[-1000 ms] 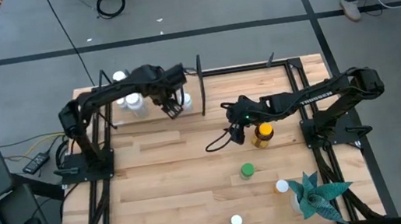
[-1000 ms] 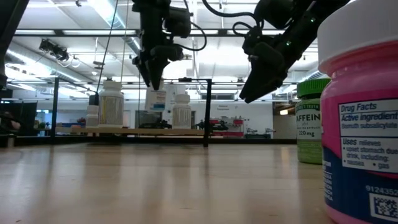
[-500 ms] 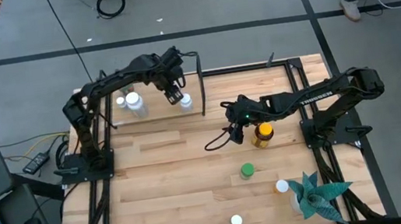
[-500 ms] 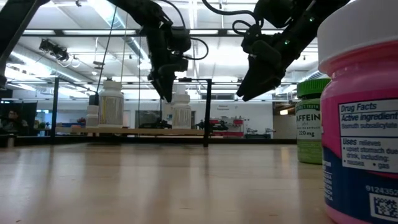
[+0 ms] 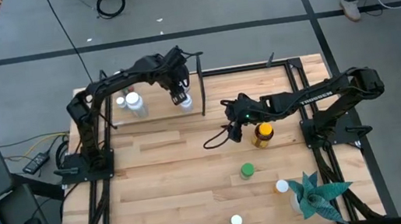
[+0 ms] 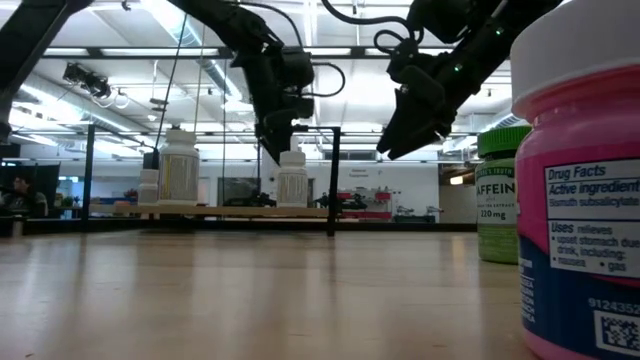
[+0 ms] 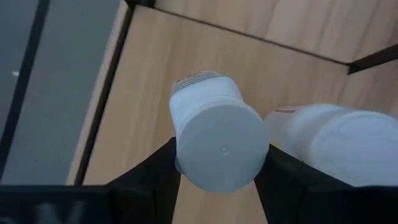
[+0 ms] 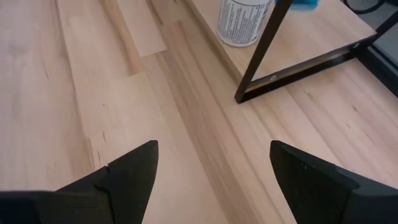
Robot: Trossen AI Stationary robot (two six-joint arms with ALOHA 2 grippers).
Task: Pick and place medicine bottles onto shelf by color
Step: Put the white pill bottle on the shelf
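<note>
Your left end effector holds the white bottle on the shelf; release only once it stands upright. The right end effector hangs wide and empty.

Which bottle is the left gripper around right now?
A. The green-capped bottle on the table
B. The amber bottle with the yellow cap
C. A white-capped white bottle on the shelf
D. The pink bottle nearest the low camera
C: in the left wrist view the left gripper has a dark finger on each side of the white bottle, which stands on the shelf beside the black divider.
</note>
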